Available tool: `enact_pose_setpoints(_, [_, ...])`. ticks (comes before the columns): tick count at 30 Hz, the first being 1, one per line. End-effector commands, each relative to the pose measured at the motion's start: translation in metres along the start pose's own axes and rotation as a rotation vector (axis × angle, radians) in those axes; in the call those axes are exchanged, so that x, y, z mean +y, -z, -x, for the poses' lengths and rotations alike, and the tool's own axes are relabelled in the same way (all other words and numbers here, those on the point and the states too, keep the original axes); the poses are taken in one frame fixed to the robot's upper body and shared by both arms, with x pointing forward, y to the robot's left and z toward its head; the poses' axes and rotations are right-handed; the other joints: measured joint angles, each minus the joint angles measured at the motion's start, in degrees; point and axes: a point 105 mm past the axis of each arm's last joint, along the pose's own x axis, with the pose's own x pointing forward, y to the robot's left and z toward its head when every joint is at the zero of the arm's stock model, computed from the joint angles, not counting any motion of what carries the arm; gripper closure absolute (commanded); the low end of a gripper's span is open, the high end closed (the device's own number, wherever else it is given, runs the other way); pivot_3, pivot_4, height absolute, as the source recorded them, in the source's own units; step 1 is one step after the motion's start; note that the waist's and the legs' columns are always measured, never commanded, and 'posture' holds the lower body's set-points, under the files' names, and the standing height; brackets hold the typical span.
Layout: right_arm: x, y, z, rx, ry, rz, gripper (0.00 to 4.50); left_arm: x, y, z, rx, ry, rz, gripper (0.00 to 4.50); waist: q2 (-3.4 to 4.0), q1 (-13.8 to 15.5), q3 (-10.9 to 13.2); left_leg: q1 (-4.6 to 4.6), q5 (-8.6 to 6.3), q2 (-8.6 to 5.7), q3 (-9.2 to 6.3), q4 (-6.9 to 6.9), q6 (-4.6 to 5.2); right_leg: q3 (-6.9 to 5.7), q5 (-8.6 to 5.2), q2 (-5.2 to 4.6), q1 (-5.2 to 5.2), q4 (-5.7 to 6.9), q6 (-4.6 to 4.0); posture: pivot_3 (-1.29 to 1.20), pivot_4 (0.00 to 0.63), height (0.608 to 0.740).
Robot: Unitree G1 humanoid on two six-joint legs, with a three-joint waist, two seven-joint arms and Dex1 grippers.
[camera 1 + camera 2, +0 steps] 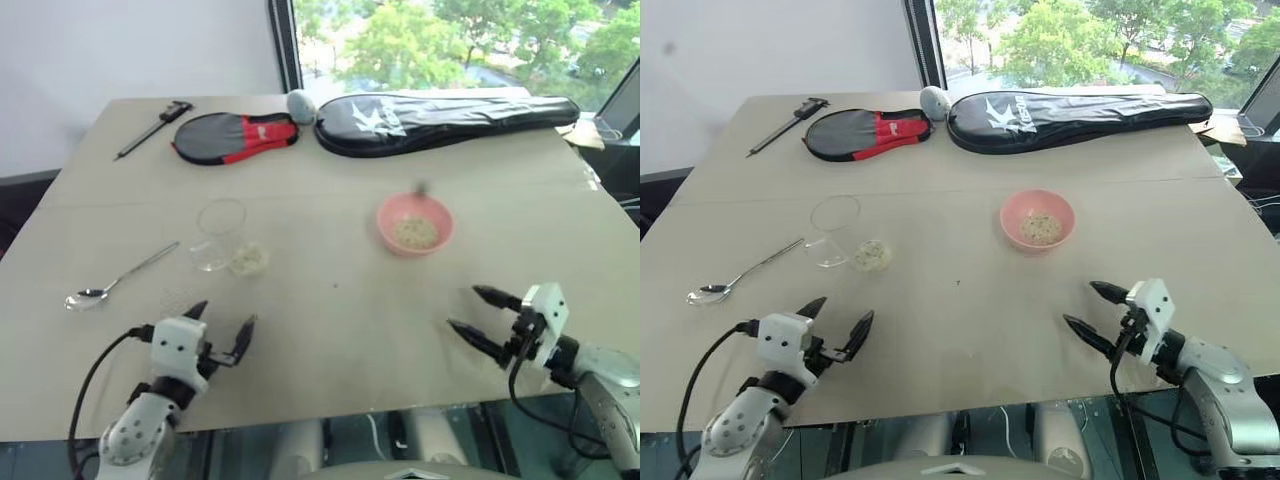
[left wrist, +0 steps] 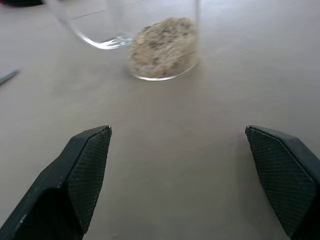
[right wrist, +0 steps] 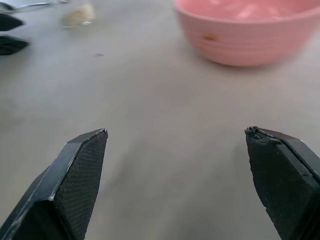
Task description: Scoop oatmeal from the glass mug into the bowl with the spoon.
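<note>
Two grippers are held low over the near table edge, nothing between their fingers; the left gripper is spread wide near the glass mug, which holds oatmeal; the right gripper is also wide apart; the spoon lies left of the mug; oatmeal is seen in the pink bowl.

The table bore the glass mug left of centre, with the spoon to its left and the bowl well to its right. Oatmeal lay in the mug's base, and more lay in the bowl. Along the far edge lay a caliper, a small racket case and a long racket case, left to right.
</note>
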Motion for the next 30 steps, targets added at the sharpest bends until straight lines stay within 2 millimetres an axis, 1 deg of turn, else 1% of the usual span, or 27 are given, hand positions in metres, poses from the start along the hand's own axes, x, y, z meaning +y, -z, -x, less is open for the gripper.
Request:
enact_pose_setpoints(1, [0.025,-0.033,-0.019,-0.078,-0.163,0.052,0.07,0.039,-0.002,0.012,0.039,-0.106,-0.054,0.0,-0.07,-0.05,0.04,0.0,0.0,0.02,0.01,0.0,0.0,0.0,0.0,0.01,-0.02,0.04,0.0,0.0,0.15,0.74])
enact_pose_setpoints(2, [0.03,-0.039,-0.022,-0.09,-0.195,0.061,0.07,0.046,-0.005,0.013,0.035,-0.116,-0.066,0.0,-0.08,0.02,0.05,0.01,0.0,0.04,0.01,0.01,0.0,0.0,0.0,0.02,-0.05,0.09,-0.01,0.0,0.15,0.74])
enact_pose_setpoints(4, [0.036,-0.046,-0.026,-0.1,-0.232,0.071,0.07,0.054,-0.009,0.014,0.029,-0.121,-0.077,0.0,-0.17,0.2,0.09,0.01,0.0,0.04,0.02,0.02,0.0,-0.01,0.0,0.02,-0.06,0.1,-0.01,0.0,0.15,0.74])
enact_pose_setpoints(8, [0.055,-0.072,-0.029,-0.132,-0.365,0.093,0.07,0.073,-0.022,0.014,0.021,-0.087,-0.125,0.0,-0.27,0.56,0.12,-0.11,-0.01,0.02,0.04,0.02,-0.01,-0.04,0.01,-0.03,-0.07,-0.04,-0.03,0.0,0.15,0.74])
enact_pose_setpoints(12, [0.062,-0.087,-0.033,-0.15,-0.409,0.111,0.07,0.087,-0.025,0.012,0.056,-0.041,-0.123,0.0,-0.41,0.5,0.2,-0.1,-0.01,0.06,0.03,0.01,-0.01,-0.11,0.07,-0.02,-0.11,-0.02,-0.13,0.0,0.15,0.74])
enact_pose_setpoints(14, [0.066,-0.093,-0.036,-0.165,-0.423,0.125,0.07,0.1,-0.024,0.011,0.095,-0.035,-0.129,0.0,-0.41,0.41,0.21,-0.09,-0.01,0.08,0.05,0.01,-0.02,-0.11,0.06,-0.02,-0.11,-0.03,-0.11,0.0,0.15,0.74])
enact_pose_setpoints(15, [0.067,-0.096,-0.037,-0.171,-0.426,0.13,0.07,0.111,-0.024,0.011,0.123,-0.042,-0.14,0.0,-0.41,0.36,0.21,-0.1,-0.01,0.07,0.06,0.01,-0.02,-0.11,0.06,-0.02,-0.11,-0.03,-0.11,0.0,0.15,0.74])
enact_pose_setpoints(18, [0.068,-0.099,-0.038,-0.176,-0.426,0.139,0.07,0.139,-0.025,0.011,0.173,-0.05,-0.153,0.0,-0.49,0.31,0.26,-0.11,-0.01,0.08,0.05,-0.01,-0.02,-0.15,0.12,0.0,-0.14,-0.01,-0.21,0.0,0.15,0.74])
enact_pose_setpoints(22, [0.071,-0.105,-0.038,-0.184,-0.434,0.148,0.07,0.163,-0.023,0.006,0.211,-0.03,-0.125,0.0,-0.54,0.35,0.28,-0.12,0.0,0.1,0.08,-0.01,-0.02,-0.16,0.13,0.0,-0.14,-0.01,-0.23,0.0,0.15,0.74])
enact_pose_setpoints(25, [0.073,-0.106,-0.039,-0.18,-0.442,0.15,0.07,0.183,-0.023,-0.005,0.238,-0.022,-0.14,0.0,-0.57,0.45,0.28,-0.12,0.0,0.09,0.11,0.0,-0.03,-0.17,0.14,-0.03,-0.14,-0.01,-0.24,0.0,0.15,0.74])
enact_pose_setpoints(27, [0.074,-0.106,-0.039,-0.178,-0.442,0.152,0.07,0.186,-0.024,-0.014,0.249,0.014,-0.144,0.0,-0.66,0.65,0.28,-0.14,0.0,0.08,0.07,0.0,-0.03,-0.23,0.15,-0.02,-0.15,0.0,-0.25,0.0,0.15,0.74])
enact_pose_setpoints(30, [0.073,-0.107,-0.041,-0.185,-0.434,0.158,0.07,0.185,-0.019,-0.03,0.281,0.087,-0.128,0.0,-0.65,0.81,0.29,-0.14,0.0,0.08,0.1,0.0,-0.04,-0.22,0.16,-0.02,-0.14,0.01,-0.26,0.0,0.15,0.74])
